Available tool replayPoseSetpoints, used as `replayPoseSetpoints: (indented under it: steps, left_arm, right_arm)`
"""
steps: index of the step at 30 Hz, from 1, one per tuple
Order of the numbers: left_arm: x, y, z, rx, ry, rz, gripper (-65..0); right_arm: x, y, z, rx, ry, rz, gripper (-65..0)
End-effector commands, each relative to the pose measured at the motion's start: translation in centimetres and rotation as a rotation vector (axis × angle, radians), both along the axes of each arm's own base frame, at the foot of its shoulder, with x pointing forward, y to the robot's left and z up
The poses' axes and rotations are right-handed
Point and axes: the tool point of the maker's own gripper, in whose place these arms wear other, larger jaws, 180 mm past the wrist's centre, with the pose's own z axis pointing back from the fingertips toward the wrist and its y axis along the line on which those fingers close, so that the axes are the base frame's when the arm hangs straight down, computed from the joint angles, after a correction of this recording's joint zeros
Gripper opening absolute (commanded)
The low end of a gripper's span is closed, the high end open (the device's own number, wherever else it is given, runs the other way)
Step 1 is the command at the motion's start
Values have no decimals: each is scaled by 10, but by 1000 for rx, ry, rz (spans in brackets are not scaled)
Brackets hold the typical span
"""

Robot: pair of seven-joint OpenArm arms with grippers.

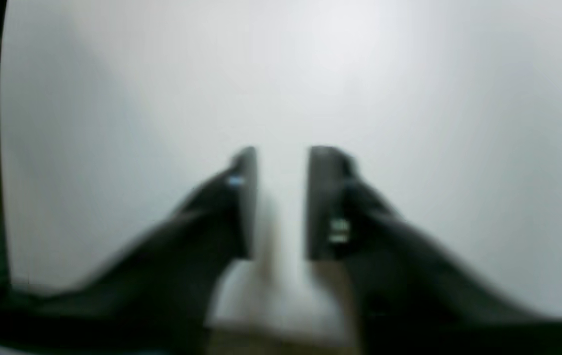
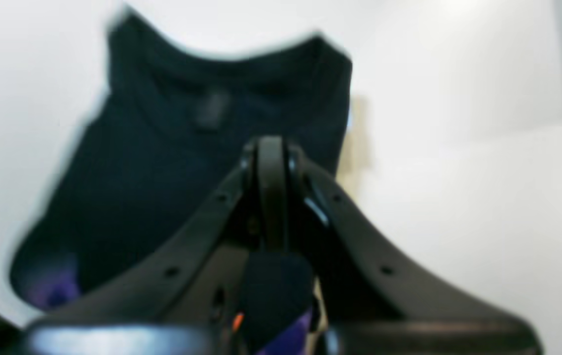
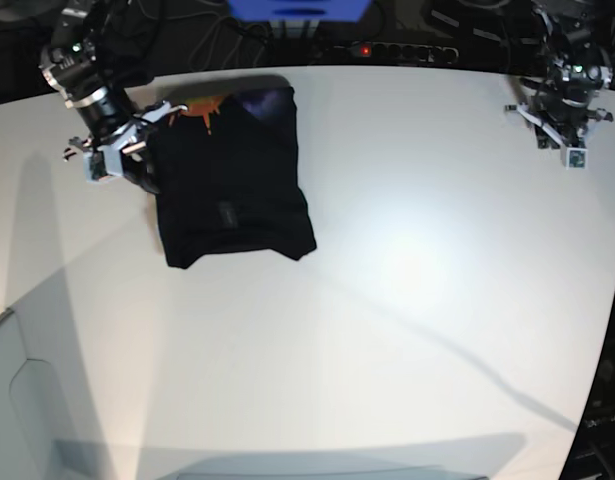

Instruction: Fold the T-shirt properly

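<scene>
The black T-shirt (image 3: 232, 190) lies folded into a rough rectangle on the left of the white table (image 3: 407, 300), with an orange print (image 3: 202, 107) at its far edge. My right gripper (image 3: 137, 160) sits at the shirt's far left edge. In the right wrist view its fingers (image 2: 271, 158) are pressed together, with nothing between them; the shirt (image 2: 172, 148) spreads out beyond. My left gripper (image 3: 565, 140) hovers at the far right of the table, well away from the shirt. Its fingers (image 1: 281, 202) stand apart with nothing between them.
A power strip (image 3: 387, 50) with a red light and a blue object (image 3: 297, 10) sit behind the table's far edge, among cables. A pale panel (image 3: 27, 400) stands at the near left corner.
</scene>
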Motion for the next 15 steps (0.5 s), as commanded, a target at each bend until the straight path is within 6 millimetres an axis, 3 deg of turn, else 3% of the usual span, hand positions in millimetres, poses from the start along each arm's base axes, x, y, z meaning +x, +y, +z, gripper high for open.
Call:
replayPoseSetpoints:
  steps: [1,2,8,15]
  left_arm:
    - [-3,3,12,25,-26,-9,-613]
    - [-10,1,13,26,-20,-2,-650]
    - [-63,-27,8,-1,64,7,-650]
    - [-140,-57,-16,-85,235,59,-650]
  right_arm:
    - [-7,-9,-1,-14,9,-14,-650]
    - [-14,-14,-6,-18,32,-29,-650]
    - [-78,-30,-35,-44,212,-68,-650]
    - [-164,-33,-56,-64,447,-51,-650]
